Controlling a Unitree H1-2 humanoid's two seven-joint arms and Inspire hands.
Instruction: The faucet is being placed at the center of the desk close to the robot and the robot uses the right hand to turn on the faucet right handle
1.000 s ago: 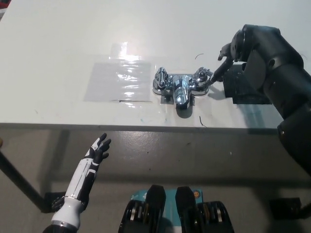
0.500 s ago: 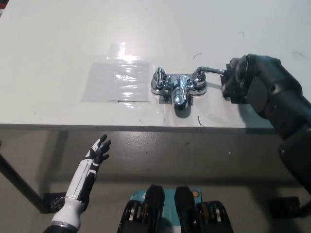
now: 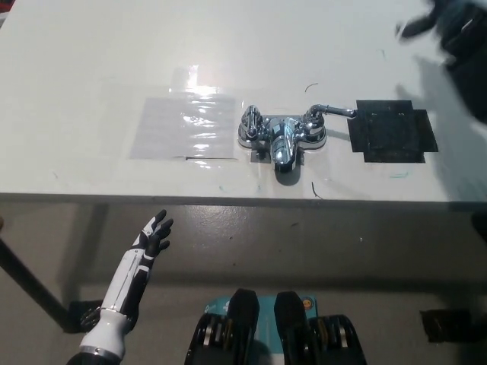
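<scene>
Where the white desk point(image 3: 91, 68) comes nearest the robot, you have the chrome faucet point(image 3: 280, 138) standing near the middle of its near edge, with the spout pointing back toward the robot. The right handle point(image 3: 329, 112) has its lever swung out to the robot's right, and the tip sits just at the edge of a black square patch point(image 3: 392, 131) lying flat on the desk. The left handle point(image 3: 251, 120) sits at the faucet's other end, just beside a glossy clear sheet point(image 3: 185, 125) that also lies flat on the desk.

A few thin dark squiggles point(image 3: 316, 190) mark the surface around the faucet; they are too small for you to read as letters.

Your right hand point(image 3: 449, 26) is up in the far right corner, smeared by motion blur and well apart from the right handle. It touches nothing you can see, and you cannot tell whether it is spread or clenched.

Your left hand point(image 3: 156, 234) hangs below the desk edge at the lower left, fingers point(image 3: 163, 221) loosely spread and released, holding nothing.
</scene>
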